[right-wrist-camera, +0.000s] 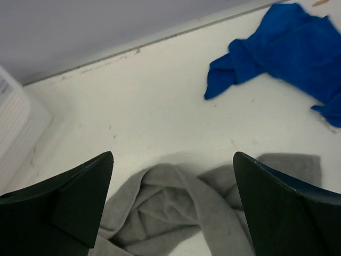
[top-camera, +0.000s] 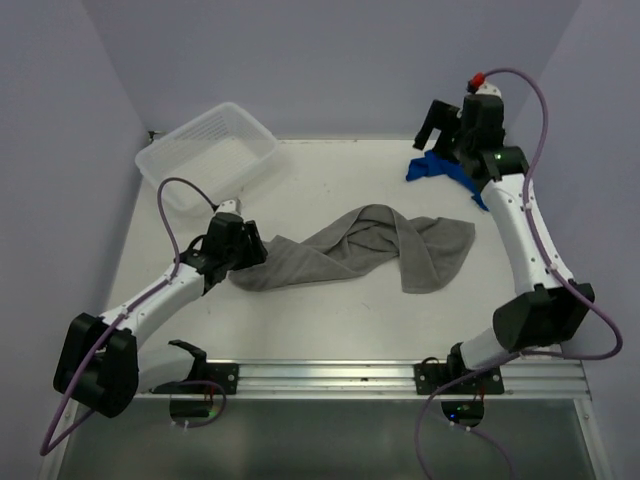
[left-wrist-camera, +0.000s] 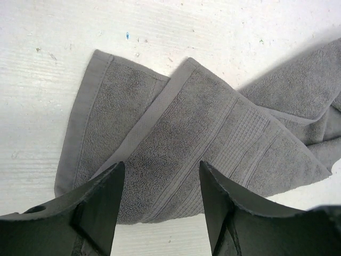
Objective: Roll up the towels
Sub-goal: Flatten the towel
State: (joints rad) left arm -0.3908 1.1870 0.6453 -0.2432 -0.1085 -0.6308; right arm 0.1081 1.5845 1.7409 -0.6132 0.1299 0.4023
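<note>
left gripper (left-wrist-camera: 161, 166): jaws apart with nothing between them. It sits low over the near-left end of the grey towel, and that end's flat cloth lies right under the gap. I cannot tell from the wrist view whether the fingertips (left-wrist-camera: 114, 181) touch the cloth.
grey towel (top-camera: 370, 245): a long, loosely twisted strip lying on the table (top-camera: 330, 320). It runs from beneath the left gripper away to that gripper's right. At the left gripper the end lies in two overlapping flat flaps with their hems showing. The far end is bunched and folded back on itself, below and ahead of the right gripper.
right gripper (right-wrist-camera: 173, 156): jaws wide apart and holding nothing. It is raised at the far right of the table and looks down across it, well apart from the grey towel.
blue towel (right-wrist-camera: 287, 48): a crumpled heap on the table, ahead of the right gripper and toward its right finger. It is apart from the grey towel, with bare table between them.
basket (top-camera: 205, 150): translucent white and ribbed, standing beyond the left gripper at the far-left corner, apart from both towels. In the right wrist view only its edge shows, at the left.
</note>
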